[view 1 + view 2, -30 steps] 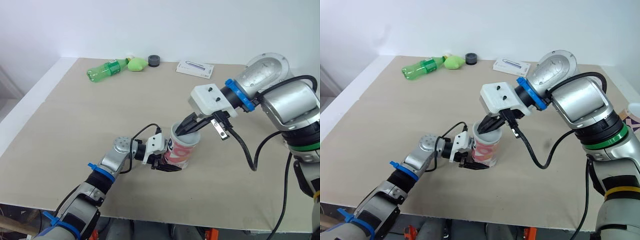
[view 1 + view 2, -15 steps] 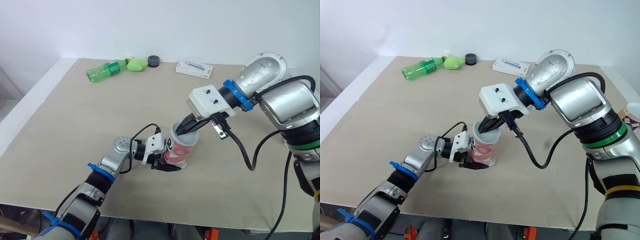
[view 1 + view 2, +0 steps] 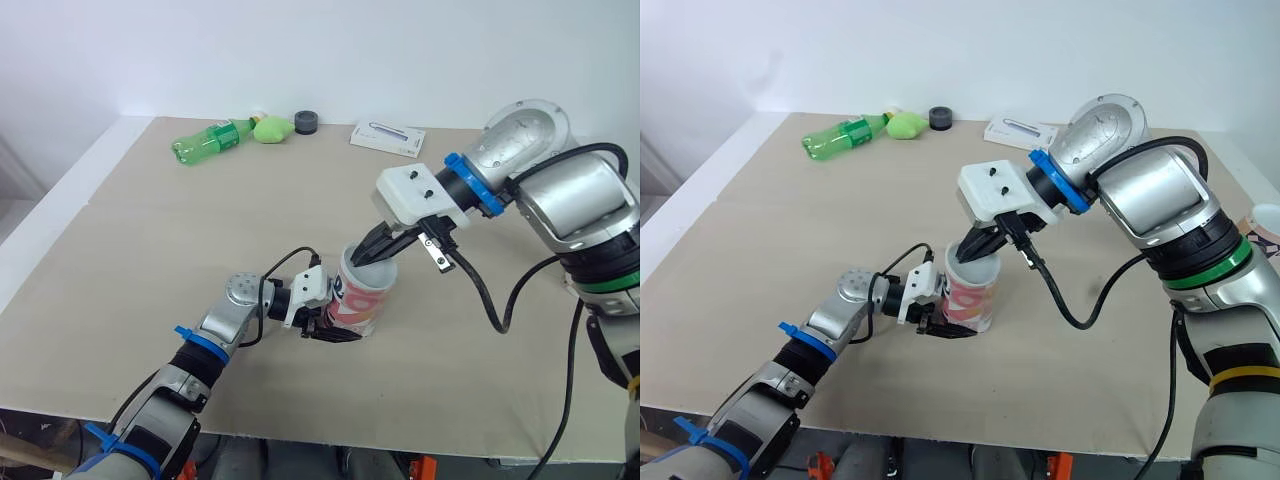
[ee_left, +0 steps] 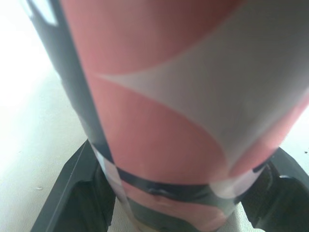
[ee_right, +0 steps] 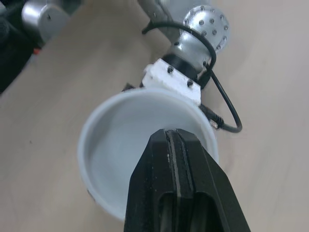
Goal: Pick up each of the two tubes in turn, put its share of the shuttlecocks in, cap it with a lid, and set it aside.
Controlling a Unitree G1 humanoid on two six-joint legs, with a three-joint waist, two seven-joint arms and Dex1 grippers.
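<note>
pink-white tube (image 3: 360, 298), upright, open-topped, on table

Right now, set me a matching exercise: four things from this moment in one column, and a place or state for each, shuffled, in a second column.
Things:
1. tube
2. green bottle
3. white box
4. right gripper

Places or states:
A. lying on its side at the far left of the table
B. shut, tips at the tube's open mouth
C. standing, held low down by the left gripper
D. lying flat near the table's far edge

Pairs: 1-C, 2-A, 3-D, 4-B
</note>
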